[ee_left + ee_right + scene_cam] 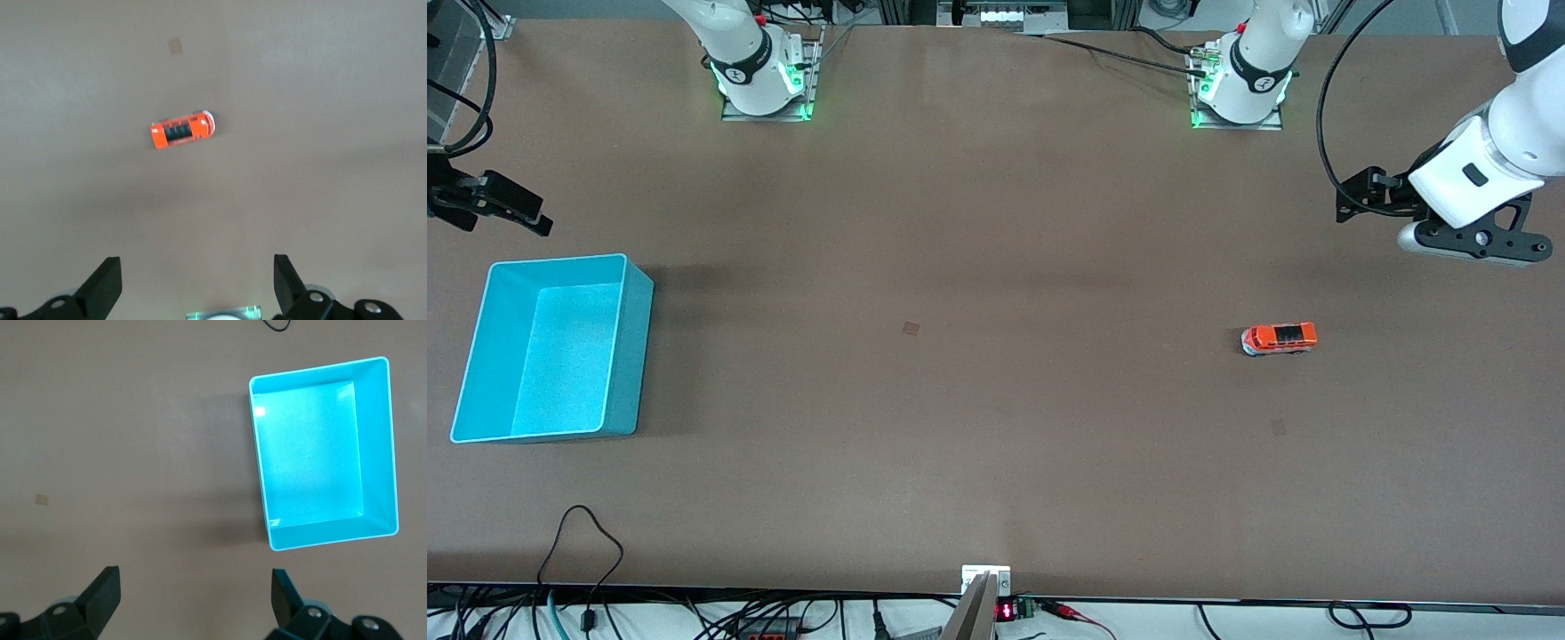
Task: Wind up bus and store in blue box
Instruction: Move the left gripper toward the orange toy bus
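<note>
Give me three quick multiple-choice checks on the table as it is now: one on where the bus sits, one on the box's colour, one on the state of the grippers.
1. Where is the bus?
A. Inside the blue box
B. On the table toward the left arm's end
C. Held in the right gripper

2. What colour is the blue box?
A. Dark navy
B. Light turquoise-blue
C. Green

3. How do the two grippers stand?
A. Both open and holding nothing
B. Left shut on the bus
C. Both shut

Answers:
1 B: the bus stands on bare tabletop, with the left gripper up above the table near it.
2 B: the walls and floor are pale turquoise, and the box holds nothing.
3 A: both wrist views show the fingers spread wide with nothing between them; the right gripper hangs near the box.
</note>
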Robot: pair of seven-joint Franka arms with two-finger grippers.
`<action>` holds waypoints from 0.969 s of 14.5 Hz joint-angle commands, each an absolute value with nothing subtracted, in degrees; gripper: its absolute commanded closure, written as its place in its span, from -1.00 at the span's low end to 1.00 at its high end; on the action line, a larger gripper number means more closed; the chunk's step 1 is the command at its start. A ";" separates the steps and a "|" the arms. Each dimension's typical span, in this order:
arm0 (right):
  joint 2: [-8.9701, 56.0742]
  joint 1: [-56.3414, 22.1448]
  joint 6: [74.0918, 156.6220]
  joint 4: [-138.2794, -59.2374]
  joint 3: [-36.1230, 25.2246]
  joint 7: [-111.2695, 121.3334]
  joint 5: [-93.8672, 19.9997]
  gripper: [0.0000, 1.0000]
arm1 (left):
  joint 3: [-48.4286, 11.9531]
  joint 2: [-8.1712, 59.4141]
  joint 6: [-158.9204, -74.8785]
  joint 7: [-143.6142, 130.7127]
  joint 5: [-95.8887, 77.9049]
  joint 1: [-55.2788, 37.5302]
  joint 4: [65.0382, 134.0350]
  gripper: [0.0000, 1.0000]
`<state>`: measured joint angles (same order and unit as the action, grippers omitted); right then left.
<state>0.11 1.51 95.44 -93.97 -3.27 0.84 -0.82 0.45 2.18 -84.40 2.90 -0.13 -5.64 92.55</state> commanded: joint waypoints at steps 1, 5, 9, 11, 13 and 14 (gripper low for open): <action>0.53 1.67 95.71 -93.34 -3.16 1.05 -0.79 -1.00 | 0.53 3.34 -79.55 9.97 -0.97 -5.89 90.62 -1.00; 0.61 1.85 95.62 -93.34 -3.16 1.05 -0.88 -1.00 | 0.61 4.74 -72.87 27.74 -0.79 -5.19 90.88 -1.00; 1.14 1.58 95.80 -93.34 -3.16 1.05 -0.88 -1.00 | 0.70 5.80 -78.54 44.59 1.05 -4.66 95.51 -1.00; 1.14 1.58 96.76 -93.34 -3.16 1.05 -0.97 -1.00 | 0.62 5.80 -87.14 52.61 2.28 -3.70 100.87 -1.00; 1.14 1.58 97.29 -93.34 -3.16 0.97 -0.97 -1.00 | 0.70 5.98 -100.39 59.91 2.29 -2.64 108.68 -1.00; 1.14 1.67 97.29 -93.25 -3.16 0.97 -0.97 -1.00 | 0.70 6.24 -107.59 62.90 2.37 -2.11 112.72 -1.00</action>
<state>1.02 1.50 97.00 -93.97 -3.27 0.84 -0.82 0.71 7.27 -96.80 55.93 1.57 -3.23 104.57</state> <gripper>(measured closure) 0.000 0.000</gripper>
